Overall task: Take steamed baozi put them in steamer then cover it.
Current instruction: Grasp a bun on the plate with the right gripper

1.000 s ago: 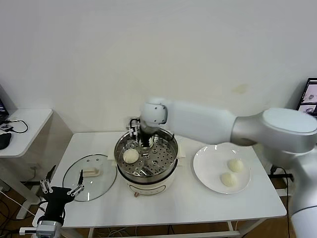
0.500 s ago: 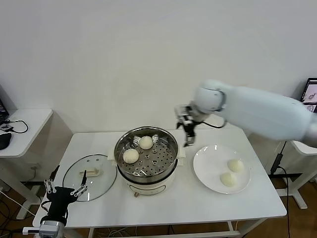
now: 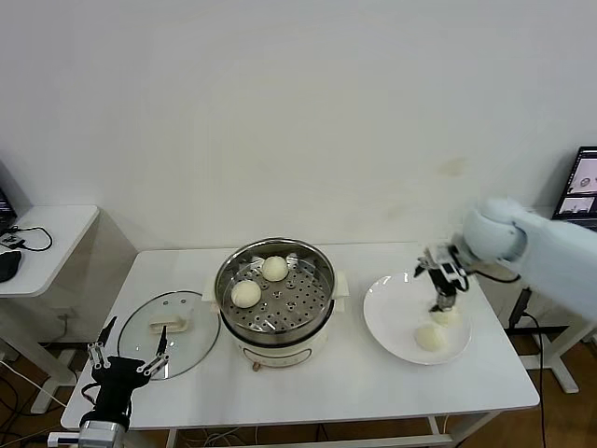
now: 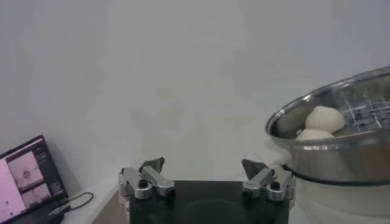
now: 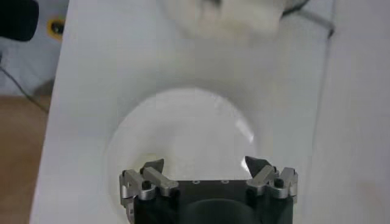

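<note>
White plate [image 3: 392,327] holds two baozi [image 3: 429,337] directly under the wide-open, empty right end effector [image 3: 438,301], steamer [image 3: 276,291] at its 9 o'clock.

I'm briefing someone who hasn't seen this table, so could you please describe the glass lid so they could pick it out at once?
Start from the shiny steel steamer in the middle of the white table. The lid lies flat on the table on the steamer's left, near the idle left gripper. Unlike the white plate on the other side, it is clear glass with a metal rim and a beige handle.
</note>
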Action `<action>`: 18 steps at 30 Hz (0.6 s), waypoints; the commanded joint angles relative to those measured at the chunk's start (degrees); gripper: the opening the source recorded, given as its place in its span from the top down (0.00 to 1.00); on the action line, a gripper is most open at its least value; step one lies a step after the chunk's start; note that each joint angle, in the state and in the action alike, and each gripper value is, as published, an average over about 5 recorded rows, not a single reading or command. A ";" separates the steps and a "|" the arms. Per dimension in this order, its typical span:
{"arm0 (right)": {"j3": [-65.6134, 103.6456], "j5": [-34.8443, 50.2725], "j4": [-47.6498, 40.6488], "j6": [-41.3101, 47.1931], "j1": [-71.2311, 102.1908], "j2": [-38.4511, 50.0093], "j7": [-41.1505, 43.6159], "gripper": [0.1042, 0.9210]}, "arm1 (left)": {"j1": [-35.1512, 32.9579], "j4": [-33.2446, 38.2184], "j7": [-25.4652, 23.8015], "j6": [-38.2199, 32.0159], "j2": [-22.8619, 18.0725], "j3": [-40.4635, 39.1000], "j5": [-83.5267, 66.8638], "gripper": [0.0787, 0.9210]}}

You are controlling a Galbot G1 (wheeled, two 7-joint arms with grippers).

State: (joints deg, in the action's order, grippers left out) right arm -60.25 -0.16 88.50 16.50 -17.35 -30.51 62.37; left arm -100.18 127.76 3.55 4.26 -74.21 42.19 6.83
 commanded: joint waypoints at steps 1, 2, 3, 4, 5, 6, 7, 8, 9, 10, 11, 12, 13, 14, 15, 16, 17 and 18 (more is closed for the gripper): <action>13.43 -9.42 -1.51 -3.25 20.06 6.06 0.61 0.12 | -0.38 0.20 -0.01 0.03 -0.11 0.12 0.26 0.12; 14.04 -9.72 -2.05 -3.25 20.92 5.54 0.47 0.12 | -0.47 0.22 -0.01 0.03 -0.16 0.17 0.29 0.12; 14.60 -10.00 -2.56 -3.25 21.62 5.06 0.34 0.12 | -0.56 0.23 0.00 0.03 -0.21 0.21 0.33 0.12; 15.10 -10.28 -3.12 -3.22 22.26 4.49 0.24 0.12 | -0.65 0.22 0.00 0.01 -0.28 0.26 0.36 0.12; 15.54 -10.53 -3.65 -3.16 22.80 3.93 0.16 0.12 | -0.73 0.21 0.00 0.00 -0.35 0.30 0.39 0.12; 15.88 -10.72 -4.15 -3.07 23.27 3.40 0.09 0.12 | -0.81 0.19 0.01 -0.02 -0.40 0.36 0.41 0.12; 16.16 -10.89 -4.64 -2.98 23.67 2.86 0.03 0.12 | -0.89 0.18 0.02 -0.04 -0.45 0.42 0.42 0.12; 16.41 -11.09 -5.14 -2.90 24.07 2.32 -0.02 0.12 | -0.96 0.16 0.03 -0.05 -0.49 0.51 0.42 0.12; 16.60 -11.26 -5.55 -2.87 24.37 1.86 -0.06 0.12 | -1.02 0.14 0.05 -0.06 -0.51 0.60 0.41 0.12; 16.74 -11.45 -5.98 -2.88 24.65 1.40 -0.11 0.12 | -1.08 0.13 0.06 -0.07 -0.53 0.69 0.40 0.12; 16.84 -11.63 -6.40 -2.91 24.88 0.96 -0.17 0.12 | -1.13 0.12 0.08 -0.07 -0.55 0.78 0.39 0.12; 16.92 -11.80 -6.77 -2.95 25.08 0.59 -0.22 0.12 | -1.17 0.12 0.08 -0.08 -0.57 0.86 0.39 0.12; 17.04 -11.96 -7.16 -2.97 25.30 0.16 -0.29 0.12 | -1.22 0.12 0.09 -0.10 -0.59 0.92 0.37 0.12; 17.19 -12.10 -7.57 -3.00 25.52 -0.25 -0.37 0.12 | -1.27 0.12 0.09 -0.11 -0.60 0.99 0.37 0.12; 17.32 -12.17 -7.90 -3.01 25.70 -0.62 -0.44 0.12 | -1.31 0.10 0.09 -0.12 -0.61 1.04 0.37 0.12; 17.47 -12.22 -8.25 -3.01 25.88 -1.04 -0.53 0.12 | -1.33 0.08 0.10 -0.14 -0.62 1.10 0.36 0.12; 17.62 -12.27 -8.58 -3.00 26.05 -1.49 -0.61 0.12 | -1.35 0.05 0.10 -0.14 -0.63 1.16 0.36 0.12; 17.73 -12.29 -8.83 -2.99 26.16 -1.85 -0.68 0.12 | -1.35 0.03 0.10 -0.14 -0.64 1.20 0.36 0.12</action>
State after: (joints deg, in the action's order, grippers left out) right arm -45.81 -10.21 82.54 14.07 3.63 -30.33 61.74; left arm -101.49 127.93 3.62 4.19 -74.82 43.27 7.20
